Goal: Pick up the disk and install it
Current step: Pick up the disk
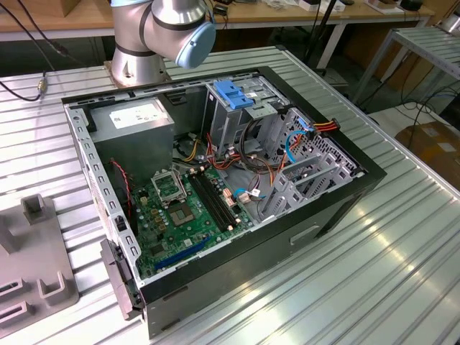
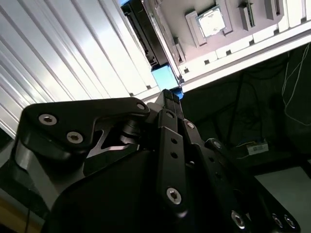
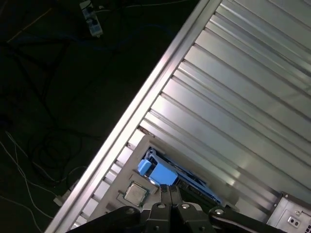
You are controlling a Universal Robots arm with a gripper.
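In the exterior view the arm (image 1: 164,32) stood beyond the open case (image 1: 338,208), with a grey fixture (image 1: 39,277) at that view's left. In the second wrist view the disk (image 2: 146,34) stood on edge in the fixture, its long axis along the table's (image 2: 73,53) ribs and its blue end just beside the closed, empty gripper (image 2: 168,95). In the first wrist view a chip (image 3: 135,193) lay beside the disk.

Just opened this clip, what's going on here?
The robot arm's black gripper hangs close to the flat grey disk with blue plastic rails, which sits in a light grey fixture plate beside a square silver chip, near the edge of the ribbed metal table. The disk is not yet installed: the open black computer case lies elsewhere on the table.
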